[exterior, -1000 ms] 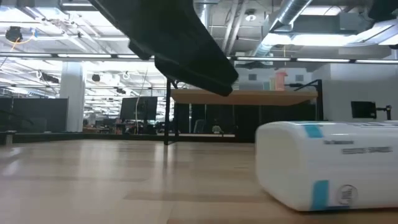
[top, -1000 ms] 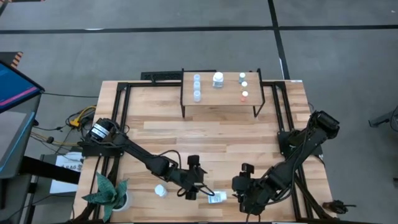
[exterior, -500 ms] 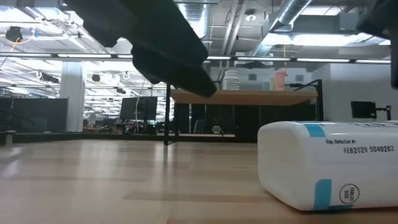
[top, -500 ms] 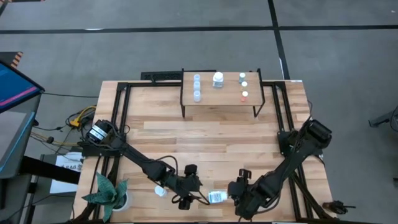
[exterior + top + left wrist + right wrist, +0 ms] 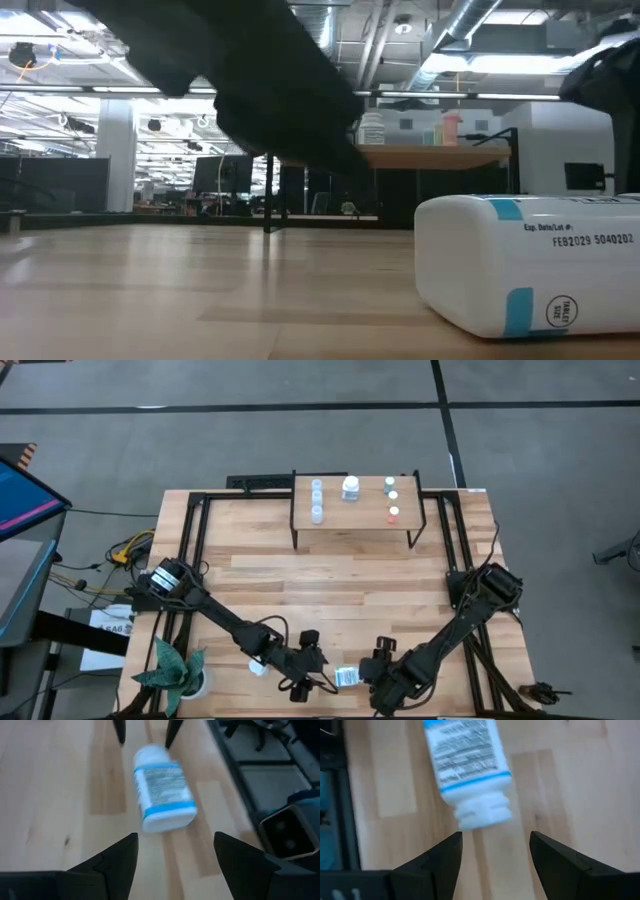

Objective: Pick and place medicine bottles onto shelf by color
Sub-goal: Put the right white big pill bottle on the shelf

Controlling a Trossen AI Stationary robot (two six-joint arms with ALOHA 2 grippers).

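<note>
The shelf (image 5: 352,525) at the far side of the table already has seven bottles in three groups. Two big white bottles are still down by the near edge: one lying flat (image 5: 347,677) between the left gripper (image 5: 303,685) and right gripper (image 5: 372,673), one (image 5: 257,666) beside the left arm. Both grippers are spread wide, holding nothing. The wooden table (image 5: 330,585) stands in a big office with ceiling pipes.

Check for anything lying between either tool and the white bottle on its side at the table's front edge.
Nothing visible does. The white bottle lies on bare wood, with the open left tool at its flat base end and the open right tool at its cap end.
</note>
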